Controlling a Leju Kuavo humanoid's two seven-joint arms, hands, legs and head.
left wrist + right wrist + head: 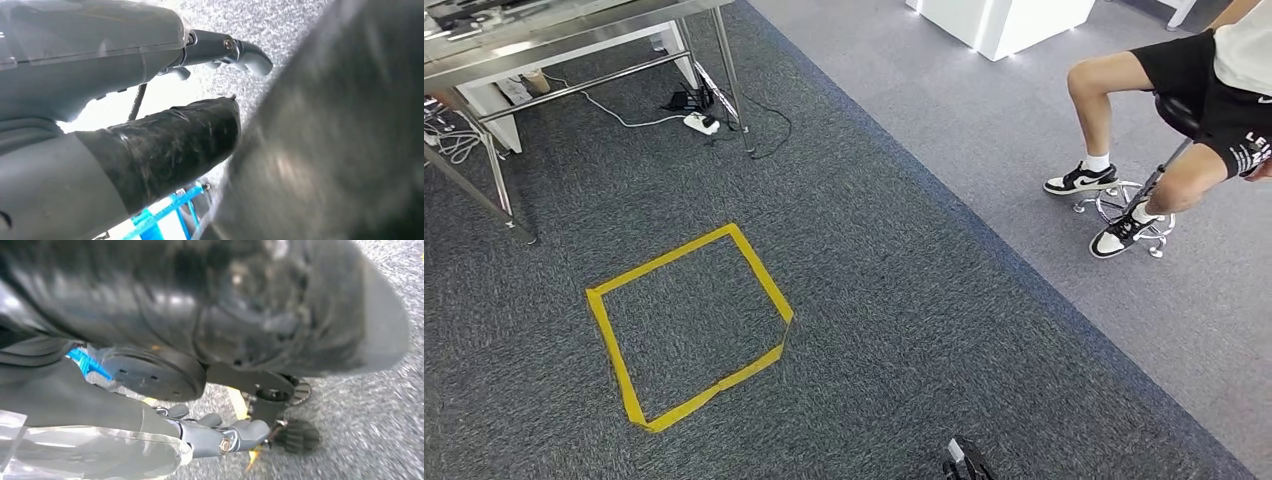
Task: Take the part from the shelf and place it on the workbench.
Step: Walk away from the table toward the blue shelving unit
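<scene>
A steel-legged workbench point(574, 40) fills the upper left of the head view, a white power strip point(702, 123) and cables lying under it on grey carpet point(904, 300). Left of centre, a yellow tape square point(604, 320) marks the floor. At upper right a seated person point(1184, 90) in black shorts perches on a wheeled stool point(1139, 205).

In the wrist views both arms hang beside the robot's dark body. The left hand point(220, 50) shows its fingers extended with nothing in them; the right hand point(225, 432) likewise carries nothing, fingers loosely apart (blur softens both views). Neither the part nor the shelf can be made out here, so the part's whereabouts cannot be told.

The robot appears to be in the walking stage, part not yet collected. Next it likely must turn to find the shelf, then reach.
</scene>
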